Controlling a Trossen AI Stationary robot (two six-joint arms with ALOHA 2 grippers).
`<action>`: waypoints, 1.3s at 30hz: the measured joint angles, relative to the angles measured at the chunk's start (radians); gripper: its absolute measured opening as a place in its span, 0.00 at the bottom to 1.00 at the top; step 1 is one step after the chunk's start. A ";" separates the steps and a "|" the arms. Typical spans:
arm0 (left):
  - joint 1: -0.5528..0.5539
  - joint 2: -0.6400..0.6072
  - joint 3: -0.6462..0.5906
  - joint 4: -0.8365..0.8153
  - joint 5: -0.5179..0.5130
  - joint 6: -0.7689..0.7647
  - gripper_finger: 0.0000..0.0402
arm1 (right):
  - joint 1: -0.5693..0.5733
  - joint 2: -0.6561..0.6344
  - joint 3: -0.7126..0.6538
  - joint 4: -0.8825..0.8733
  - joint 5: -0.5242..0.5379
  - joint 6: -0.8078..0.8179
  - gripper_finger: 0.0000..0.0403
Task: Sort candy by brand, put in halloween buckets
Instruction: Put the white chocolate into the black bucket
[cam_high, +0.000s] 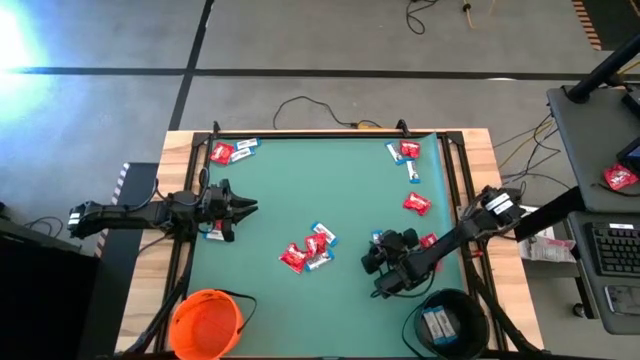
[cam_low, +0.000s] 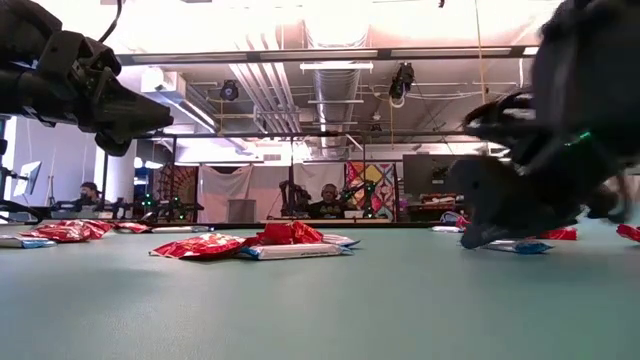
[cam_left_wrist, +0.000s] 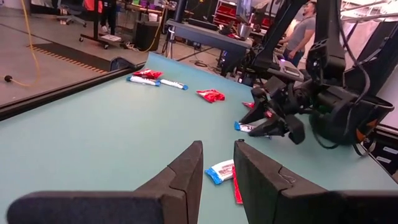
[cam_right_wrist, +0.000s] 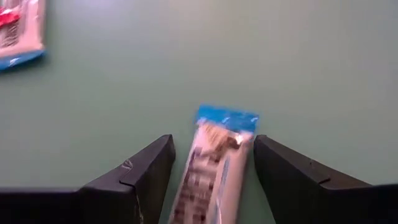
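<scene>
My right gripper (cam_right_wrist: 212, 149) stands open at the table's near right, slanting down, with one finger on each side of a narrow blue-and-white candy (cam_right_wrist: 214, 171) lying flat on the green mat (cam_high: 300, 190). In the high view that candy (cam_high: 377, 237) shows just beyond the gripper (cam_high: 380, 252). My left gripper (cam_high: 245, 208) waits level at the left edge, its fingers (cam_left_wrist: 186, 171) a little apart with nothing between them. The orange bucket (cam_high: 205, 322) stands at the near left. The black bucket (cam_high: 450, 320) at the near right holds blue-and-white candies (cam_high: 437, 322). My right gripper has its fingers on either side of the blue-and-white candy's long edges (cam_right_wrist: 245, 146), coming from above at a slant and lying along it. The candy lies flat on the mat. Whether a finger touches it, I cannot tell.
A small heap of red and blue-and-white candies (cam_high: 308, 250) lies mid-table. More lie at the far left corner (cam_high: 230, 152), at the far right (cam_high: 405, 152), a red one (cam_high: 416, 203) and another (cam_high: 428, 240) by the right arm, and one under the left arm (cam_high: 213, 232).
</scene>
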 joint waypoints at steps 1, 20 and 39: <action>0.000 0.000 0.000 0.000 0.000 0.000 0.19 | -0.022 0.011 0.000 0.027 0.007 -0.034 0.54; 0.000 0.000 0.000 0.000 0.000 0.000 0.19 | -0.193 -0.224 -0.005 0.133 -0.271 -0.583 0.54; 0.000 -0.001 0.000 0.000 0.000 0.000 0.19 | -0.260 -0.330 -0.024 -0.063 -0.706 -0.382 0.04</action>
